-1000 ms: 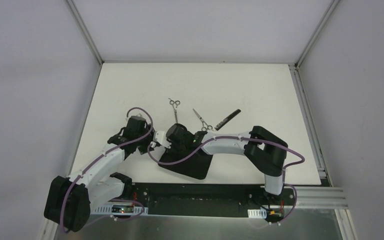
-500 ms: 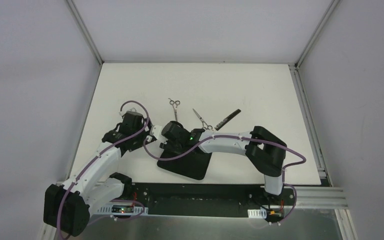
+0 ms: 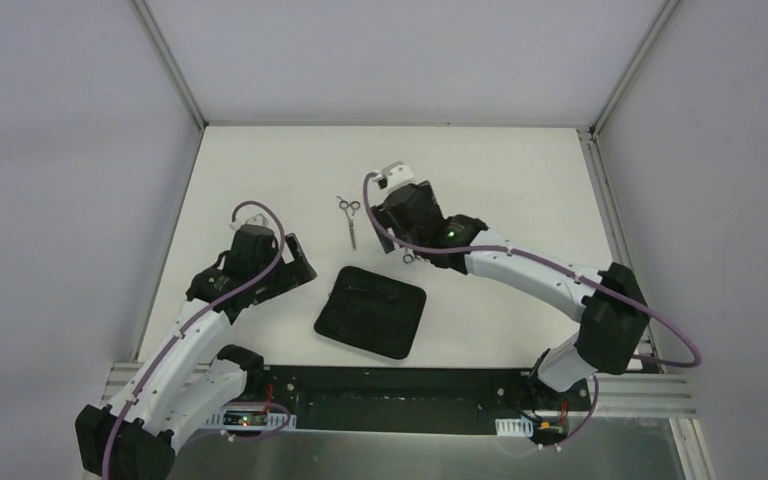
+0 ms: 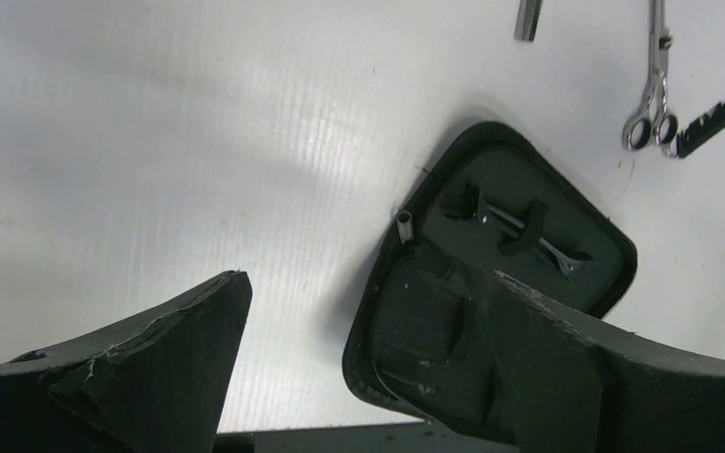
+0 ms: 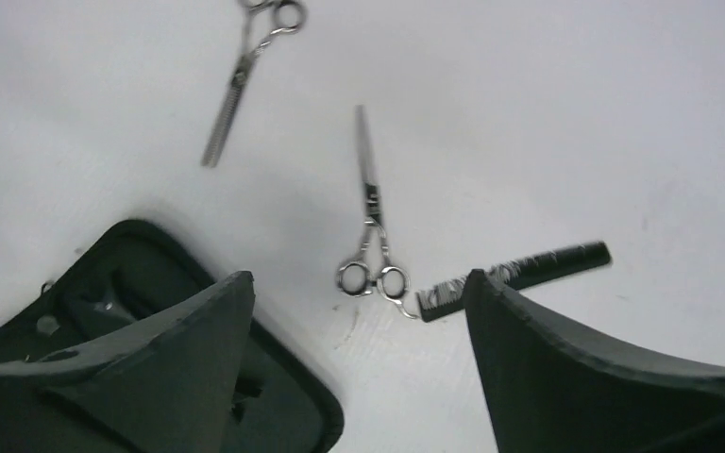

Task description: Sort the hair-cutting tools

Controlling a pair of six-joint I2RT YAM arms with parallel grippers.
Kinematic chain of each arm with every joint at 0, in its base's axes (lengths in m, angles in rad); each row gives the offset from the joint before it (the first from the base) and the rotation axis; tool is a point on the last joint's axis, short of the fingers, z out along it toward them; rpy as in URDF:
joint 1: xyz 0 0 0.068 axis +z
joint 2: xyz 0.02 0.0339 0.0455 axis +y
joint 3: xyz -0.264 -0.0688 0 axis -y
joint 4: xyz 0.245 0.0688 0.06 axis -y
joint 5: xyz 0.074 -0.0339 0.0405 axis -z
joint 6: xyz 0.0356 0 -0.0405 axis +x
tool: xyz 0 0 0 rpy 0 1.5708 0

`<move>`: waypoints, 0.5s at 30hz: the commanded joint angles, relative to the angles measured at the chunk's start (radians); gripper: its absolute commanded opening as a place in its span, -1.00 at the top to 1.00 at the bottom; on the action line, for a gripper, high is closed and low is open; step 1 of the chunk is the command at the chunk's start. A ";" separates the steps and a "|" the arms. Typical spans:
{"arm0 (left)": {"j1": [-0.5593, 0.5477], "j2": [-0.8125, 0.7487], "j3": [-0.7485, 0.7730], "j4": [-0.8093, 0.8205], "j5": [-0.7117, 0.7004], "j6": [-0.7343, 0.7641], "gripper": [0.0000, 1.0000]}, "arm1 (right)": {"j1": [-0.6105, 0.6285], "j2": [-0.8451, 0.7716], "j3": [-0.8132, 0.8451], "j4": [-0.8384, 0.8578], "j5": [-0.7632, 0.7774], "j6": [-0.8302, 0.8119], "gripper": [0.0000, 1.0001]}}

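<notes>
Where the right arm (image 3: 520, 265) crosses overhead, comb (image 5: 519, 269) lies hidden

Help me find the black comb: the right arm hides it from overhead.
In the right wrist view the comb lies on the table, just right of the straight scissors' ring handles.

A flat black zip case (image 3: 397, 330) is laid open on the white bench (image 3: 530, 180), near its front edge; the bench is enclosed by pale grey walls (image 3: 50, 150) and bordered by metal rails (image 3: 612, 220)
</notes>
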 commanded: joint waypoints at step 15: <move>-0.419 0.259 0.033 -0.213 -0.038 -0.582 -0.89 | -0.317 -0.067 -0.046 -0.261 -0.034 0.538 -0.98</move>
